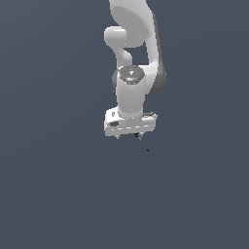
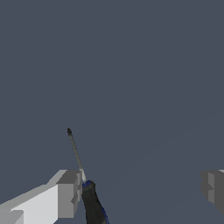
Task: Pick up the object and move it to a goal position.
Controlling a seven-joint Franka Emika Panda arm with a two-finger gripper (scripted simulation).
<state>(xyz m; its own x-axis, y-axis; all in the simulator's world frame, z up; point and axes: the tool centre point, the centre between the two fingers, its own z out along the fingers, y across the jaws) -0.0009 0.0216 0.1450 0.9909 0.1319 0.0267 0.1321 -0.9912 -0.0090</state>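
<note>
The object (image 2: 75, 149) is a thin dark needle-like shaft with a black and blue handle end (image 2: 92, 204). In the wrist view it lies right beside one grey finger (image 2: 66, 192), between the open jaws. The other finger (image 2: 213, 187) is far off at the opposite edge, so the jaws stand wide apart. My gripper (image 2: 141, 190) is open. In the exterior view the white gripper (image 1: 128, 135) points downward, and the object (image 1: 143, 143) sticks out slantwise just below it towards the exterior view's right. I cannot tell whether the object touches the finger.
A plain dark grey surface fills both views. The white arm (image 1: 131, 58) rises above the gripper to the top edge of the exterior view. No goal marker shows.
</note>
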